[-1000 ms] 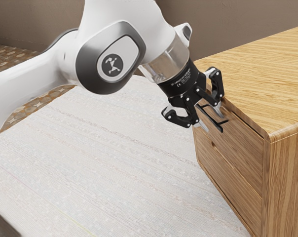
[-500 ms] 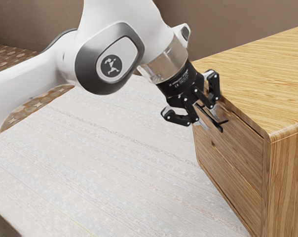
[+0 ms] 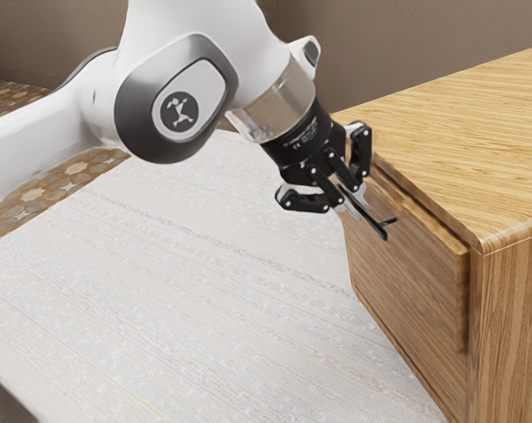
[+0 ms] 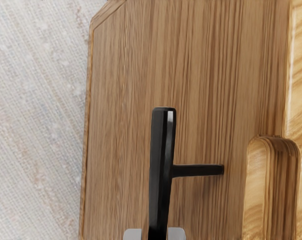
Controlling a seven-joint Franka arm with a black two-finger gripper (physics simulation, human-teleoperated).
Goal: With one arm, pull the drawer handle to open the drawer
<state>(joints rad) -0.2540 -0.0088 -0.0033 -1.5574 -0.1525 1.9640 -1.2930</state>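
Note:
A wooden cabinet (image 3: 464, 132) stands at the exterior view's right. Its top drawer front (image 3: 411, 273) stands out a little from the cabinet body. My black gripper (image 3: 351, 197) is shut on the drawer's black bar handle (image 3: 377, 223), near the bar's upper end. In the wrist view the handle (image 4: 161, 170) runs straight up from the hand across the drawer front (image 4: 121, 100), with one mounting post to the side. Two silver fingertips (image 4: 133, 233) clamp the bar from both sides.
A pale woven rug (image 3: 178, 291) covers the floor in front of the cabinet, with patterned tile (image 3: 46, 189) beyond it at the exterior view's left. The arm's white links (image 3: 90, 115) come in from the upper left.
My hand has moved toward the exterior view's left while shut on the handle. The drawer front has slid out from the cabinet with it.

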